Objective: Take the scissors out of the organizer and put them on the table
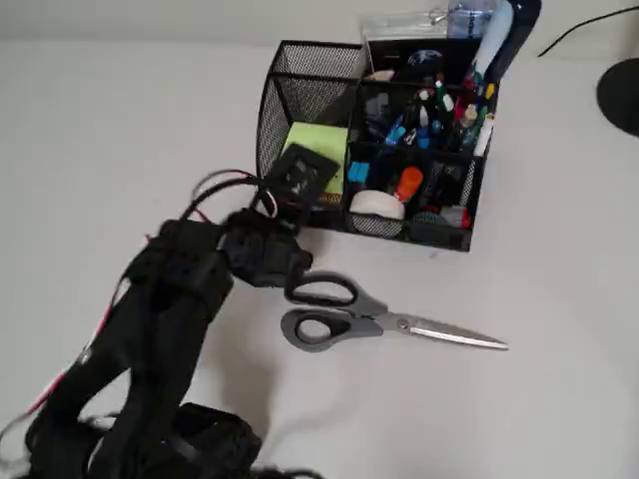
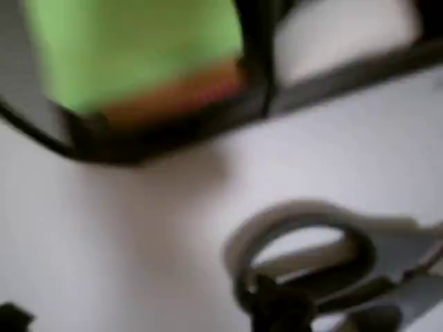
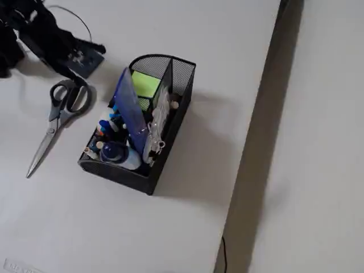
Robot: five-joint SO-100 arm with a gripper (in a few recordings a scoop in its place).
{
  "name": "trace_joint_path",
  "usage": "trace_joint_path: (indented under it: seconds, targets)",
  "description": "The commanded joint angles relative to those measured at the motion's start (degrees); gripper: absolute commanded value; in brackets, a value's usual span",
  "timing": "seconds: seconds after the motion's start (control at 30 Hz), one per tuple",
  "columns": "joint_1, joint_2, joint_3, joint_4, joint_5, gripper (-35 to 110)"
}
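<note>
The large scissors with long silver blades and one black, one grey loop handle (image 1: 374,317) lie flat on the wide matte white table (image 1: 120,130), just in front of the black wire-mesh organizer (image 1: 310,90) and outside it, blades closed. So I judge the task is at its grasping step: the scissors have not been moved yet, with the closing on the handles still to come.

The black two-finger claw (image 1: 290,267) sits at the black loop (touching it or just beside it, I cannot tell which), and whether its fingers are parted or closed cannot be told from any view; the wrist view is blurred, showing the grey loop (image 2: 297,235) and the lime-green sticky-note pad (image 2: 138,48) behind mesh.

Next, a clean grasp and a straight lift, without dragging the handles.

No brand, label or writing is legible.
</note>
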Motion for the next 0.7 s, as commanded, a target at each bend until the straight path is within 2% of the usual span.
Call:
trace_joint_path:
  seconds: [0.0, 0.13, 0.27, 0.3, 0.53, 0.67]
  targets:
    - [-0.9, 18.4, -2.4, 3.0, 17.9, 30]
    - [1.3, 21.2, -9.7, 8.3, 41.9, 0]
    - [4.7, 24.3, -8.9, 17.7, 62.4, 0]
    - [5.0, 25.8, -7.0, 19.5, 64.9, 0]
    - [-1.1, 40.5, 19.1, 22.0, 65.7, 0]
    - [3.4, 39.6, 26.0, 18.2, 64.4, 0]
